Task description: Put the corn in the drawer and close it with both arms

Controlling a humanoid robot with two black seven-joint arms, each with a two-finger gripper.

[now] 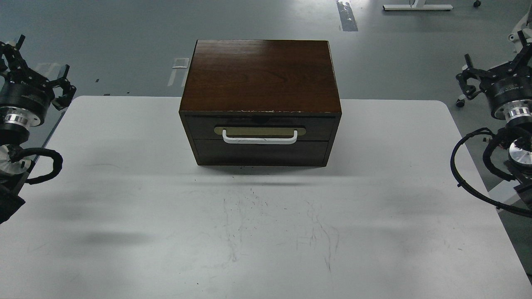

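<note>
The drawer (259, 126) sits flush in the box (261, 77) on the surface (266, 232) — both sets of fingers, left (39, 68) and right (492, 62), spread open, empty, well apart.

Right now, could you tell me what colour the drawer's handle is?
White, a bar handle on a cream oval plate; clearest in the head view.

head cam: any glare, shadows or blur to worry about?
Head view: sharp overall; soft sheen on the dark brown wooden box top; diffuse grey shadows across the white table and a narrow one under the box front; dark drawer front reads murky, white bar handle clear.
</note>
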